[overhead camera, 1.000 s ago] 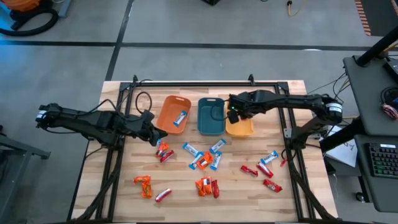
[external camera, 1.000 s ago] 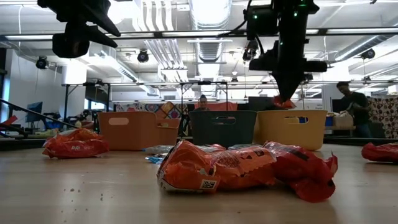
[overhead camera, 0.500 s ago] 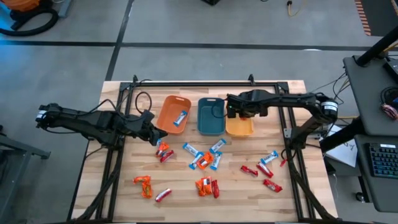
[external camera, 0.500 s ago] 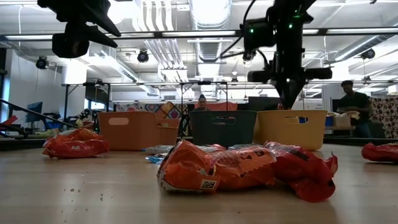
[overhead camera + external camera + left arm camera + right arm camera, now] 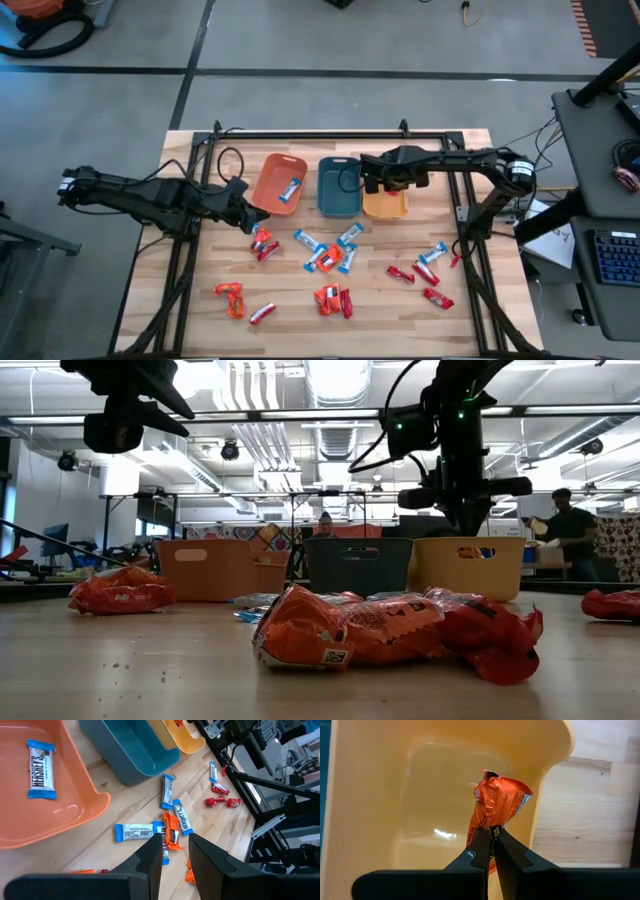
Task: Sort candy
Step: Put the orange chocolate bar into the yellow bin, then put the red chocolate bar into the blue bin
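My right gripper (image 5: 491, 840) is shut on an orange candy (image 5: 497, 802) and reaches down into the yellow-orange bin (image 5: 386, 206). In the low view it (image 5: 464, 520) stands at the bin's rim. My left gripper (image 5: 175, 852) hovers open with nothing between its fingers, above the table by the orange bin's near left corner (image 5: 255, 213). One blue-and-white candy (image 5: 291, 188) lies in the orange bin (image 5: 272, 176). Several blue-and-white (image 5: 326, 251), red (image 5: 425, 275) and orange (image 5: 331, 298) candies lie loose on the table. My right gripper pinches one end of the orange candy's wrapper (image 5: 487, 827) between its two fingers. The fingers come from above, pointing steeply down. The candy hangs below the fingertips inside the yellow-orange bin; whether it touches the bin's floor I cannot tell.
The teal bin (image 5: 340, 188) stands between the orange and the yellow-orange one. A black frame (image 5: 300, 134) runs along the table's far edge and down both sides. People (image 5: 565, 525) are in the room beyond the table.
My right gripper has gone down toward the yellow-orange bin and rolled about its own axis, still shut on the orange candy. The candy, above the bin's rim before, now hangs below it inside the bin.
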Robot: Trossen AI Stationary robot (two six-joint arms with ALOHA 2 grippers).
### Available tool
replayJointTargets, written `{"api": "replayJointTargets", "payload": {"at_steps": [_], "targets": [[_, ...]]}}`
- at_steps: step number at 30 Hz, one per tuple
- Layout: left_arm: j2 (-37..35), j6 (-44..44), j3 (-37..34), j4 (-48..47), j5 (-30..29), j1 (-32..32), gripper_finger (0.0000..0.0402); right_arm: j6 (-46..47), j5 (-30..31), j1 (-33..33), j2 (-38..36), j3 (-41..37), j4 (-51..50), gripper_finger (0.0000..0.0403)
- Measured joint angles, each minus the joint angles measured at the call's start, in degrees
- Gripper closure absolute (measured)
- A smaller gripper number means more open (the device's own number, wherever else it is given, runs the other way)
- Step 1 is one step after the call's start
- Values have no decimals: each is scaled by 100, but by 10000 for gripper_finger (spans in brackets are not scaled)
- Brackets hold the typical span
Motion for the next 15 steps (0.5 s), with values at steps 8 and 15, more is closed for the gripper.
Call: {"api": "replayJointTargets", "payload": {"at_steps": [8, 15], "targets": [[0, 0, 1, -57, 1, 0, 322, -243, -260, 0, -51, 0, -2, 362], [-2, 0, 1, -67, 77, 0, 322, -426, -308, 0, -51, 7, -3, 270]]}}
